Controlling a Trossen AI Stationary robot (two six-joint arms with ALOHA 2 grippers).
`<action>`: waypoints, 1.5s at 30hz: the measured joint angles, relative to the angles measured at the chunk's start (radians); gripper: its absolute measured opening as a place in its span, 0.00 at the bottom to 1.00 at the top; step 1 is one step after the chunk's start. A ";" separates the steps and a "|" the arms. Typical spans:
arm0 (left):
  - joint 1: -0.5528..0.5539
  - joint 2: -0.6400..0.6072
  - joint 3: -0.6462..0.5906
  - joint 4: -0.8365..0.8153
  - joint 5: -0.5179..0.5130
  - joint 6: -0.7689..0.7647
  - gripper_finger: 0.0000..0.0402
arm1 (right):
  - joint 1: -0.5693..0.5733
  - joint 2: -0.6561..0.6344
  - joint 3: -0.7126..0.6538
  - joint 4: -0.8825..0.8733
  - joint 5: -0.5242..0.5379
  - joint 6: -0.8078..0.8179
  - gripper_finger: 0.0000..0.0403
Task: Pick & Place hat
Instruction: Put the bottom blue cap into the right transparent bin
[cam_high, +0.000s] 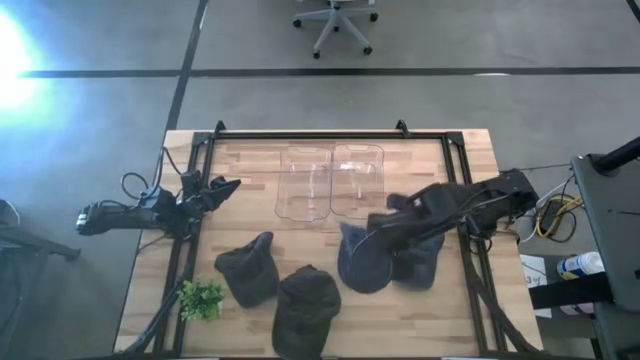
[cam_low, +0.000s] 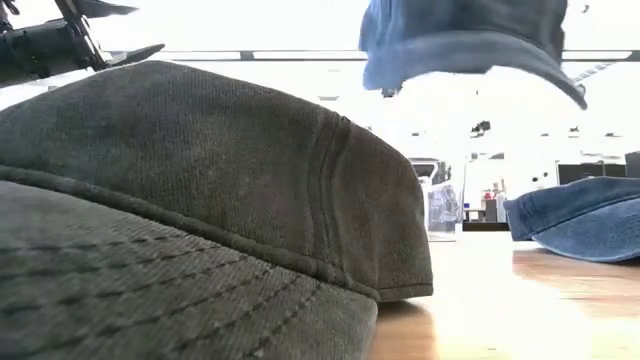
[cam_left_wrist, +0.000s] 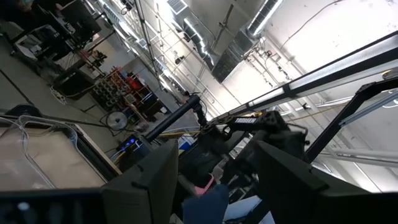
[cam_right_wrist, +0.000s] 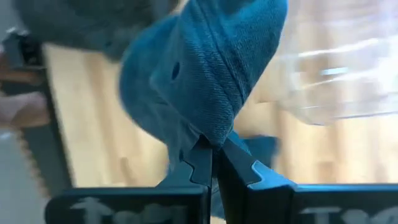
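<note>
My right gripper (cam_high: 375, 228) is shut on a blue denim hat (cam_high: 360, 265), which floats above the table in the low view (cam_low: 470, 40). A second blue hat (cam_high: 422, 265) lies on the wood just right of it (cam_low: 580, 220). Two dark olive hats (cam_high: 250, 268) (cam_high: 305, 305) rest on their brims nearer the front edge; one fills the low view (cam_low: 200, 200). My left gripper (cam_high: 225, 186) waits open over the table's left edge, touching nothing. My right gripper pinches a bunched fold of the blue hat's crown (cam_right_wrist: 214, 121) between its two fingertips (cam_right_wrist: 239, 165), coming at it from above and the right. The hat hangs below the fingers, lifted clear of the table, its brim (cam_low: 480, 60) drooping.
Two clear plastic bins (cam_high: 305, 185) (cam_high: 358, 180) stand side by side at the table's far middle. A small green plant (cam_high: 200, 298) sits at the near left. A black frame rail (cam_high: 310, 135) borders the wooden top. An office chair (cam_high: 335, 20) stands beyond the table.
</note>
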 joint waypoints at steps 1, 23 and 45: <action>0.000 0.000 0.000 0.000 0.000 0.000 0.51 | -0.003 0.000 0.028 -0.009 0.032 -0.003 0.02; 0.000 0.000 0.000 0.000 0.000 -0.001 0.51 | -0.387 -0.011 0.073 0.053 0.379 -0.484 0.02; 0.000 0.000 0.000 -0.011 0.005 0.003 0.51 | -0.611 -0.014 -0.311 0.398 0.230 -0.734 0.02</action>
